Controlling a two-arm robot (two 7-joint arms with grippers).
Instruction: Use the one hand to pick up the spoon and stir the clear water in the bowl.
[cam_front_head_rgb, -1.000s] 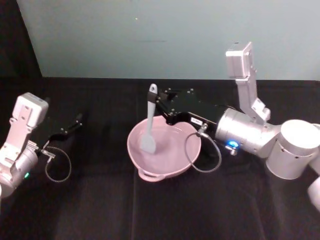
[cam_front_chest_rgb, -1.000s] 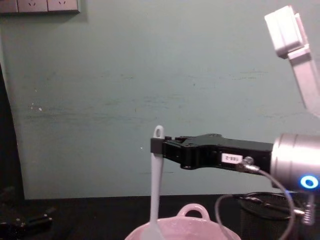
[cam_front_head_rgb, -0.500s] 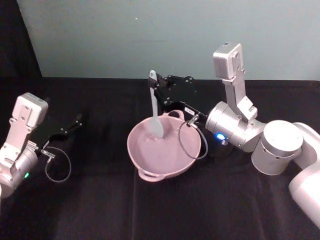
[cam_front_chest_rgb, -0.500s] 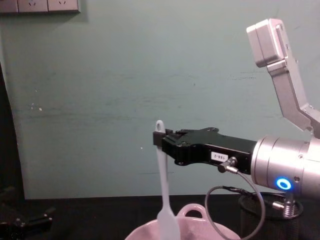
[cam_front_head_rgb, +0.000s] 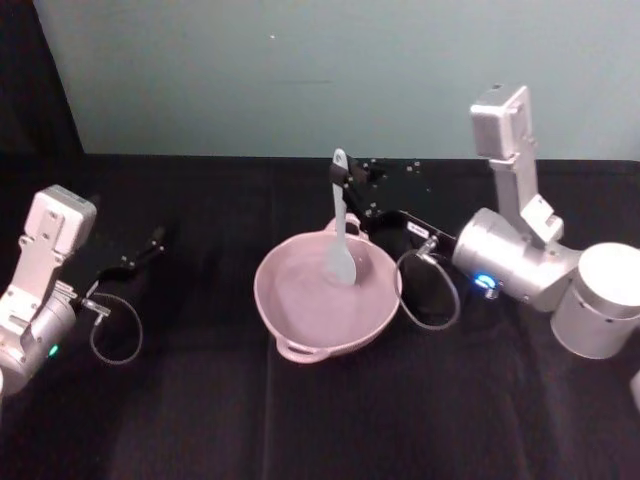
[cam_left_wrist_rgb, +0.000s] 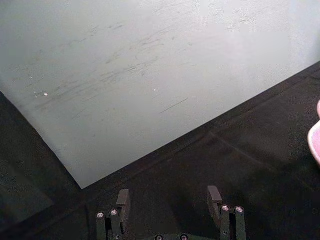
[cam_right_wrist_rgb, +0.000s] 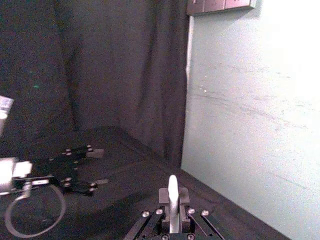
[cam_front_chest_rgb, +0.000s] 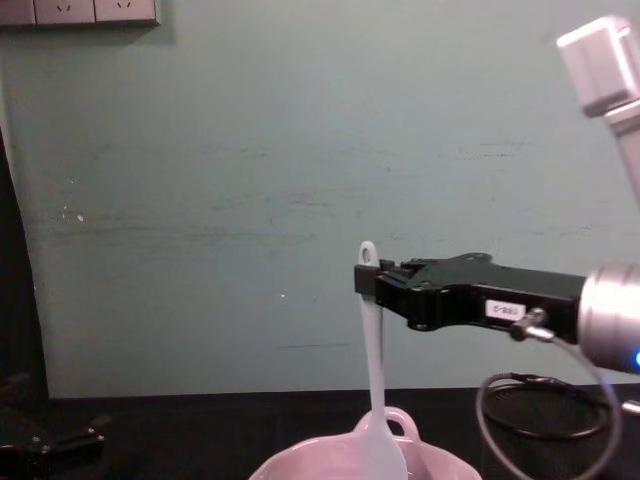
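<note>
The right gripper (cam_front_head_rgb: 350, 185) hangs above the far side of the bowl (cam_front_head_rgb: 268, 300). Its fingers are clamped on the upper handle of the spoon (cam_front_head_rgb: 341, 228), just below the hole at the tip. The spoon stands almost upright with its scoop down inside the bowl, toward the far right part. In the chest view the scoop dips below the rim. The clear water (cam_front_head_rgb: 305, 300) shows as a faint sheen on the bowl's floor (whether the scoop is actually wetted, I cannot tell).

The step in hand looks like the stirring itself. The grip sits high on a slim handle, so the scoop could swing or twist between the fingers. A firm hold and slow, even circles seem wise. The circles should run inside the bowl's wall without touching it, since a bump could shove the bowl. The scoop needs to ride low enough to move the water without scraping the floor. The grey cable (cam_front_head_rgb: 430, 295) loops just beside the bowl's right rim and should not drag over it.

The left gripper (cam_front_head_rgb: 150, 243) is parked well to the left of the bowl, fingers apart and holding nothing.
</note>
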